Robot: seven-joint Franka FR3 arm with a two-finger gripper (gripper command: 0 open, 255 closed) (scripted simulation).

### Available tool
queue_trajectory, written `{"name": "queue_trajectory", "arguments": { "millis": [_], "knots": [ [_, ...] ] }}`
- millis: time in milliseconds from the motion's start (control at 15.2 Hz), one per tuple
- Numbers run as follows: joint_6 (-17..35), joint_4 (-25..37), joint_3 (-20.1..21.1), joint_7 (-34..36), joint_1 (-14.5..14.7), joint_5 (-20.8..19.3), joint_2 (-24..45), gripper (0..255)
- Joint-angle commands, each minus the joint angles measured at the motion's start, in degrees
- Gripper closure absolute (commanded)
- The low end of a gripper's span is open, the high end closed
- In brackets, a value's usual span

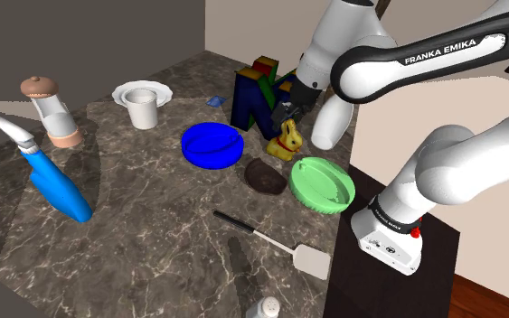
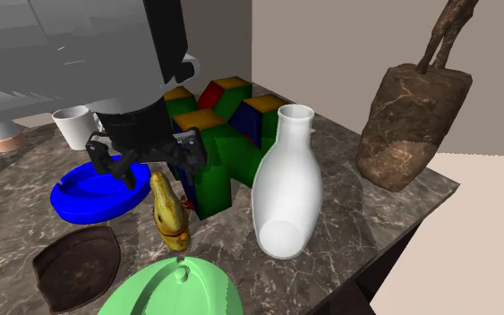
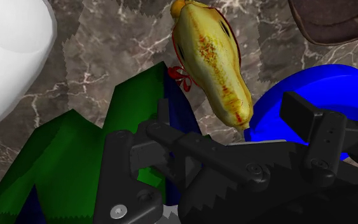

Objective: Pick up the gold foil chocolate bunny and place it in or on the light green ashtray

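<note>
ashtray (image 2: 165, 288) cut at btm edge in second exterior view, shaker (image 1: 263, 309) in shoulder view

A dark marble countertop (image 1: 153, 235) with pale veins spreads from the shoulder view's 6 o'clock up to its centre. Behind it, a shaded brown wall (image 1: 89, 36) at 11 o'clock meets a brighter beige wall (image 1: 252, 27) at 12 o'clock in a corner. A reddish wooden floor (image 1: 501, 303) shows at 5 o'clock. In the second exterior view the countertop (image 2: 366, 215) ends at 4 o'clock, with a tan wall (image 2: 330, 45) at 1 o'clock and a paler beige surface (image 2: 491, 224) at 3 o'clock.
</note>
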Motion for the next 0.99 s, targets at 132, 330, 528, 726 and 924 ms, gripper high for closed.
{"name": "queue_trajectory", "arguments": {
  "millis": [132,330,528,726,924],
  "knots": [
    [0.0,0.0,0.0,0.0,0.0,0.0,0.0,255],
    [0.0,0.0,0.0,0.0,0.0,0.0,0.0,255],
    [0.0,0.0,0.0,0.0,0.0,0.0,0.0,255],
    [-1.0,0.5,-0.1,-0.1,0.0,0.0,-0.5,255],
    [-3.8,2.0,-0.4,-0.3,0.1,0.0,-1.8,255]
  ]
}}
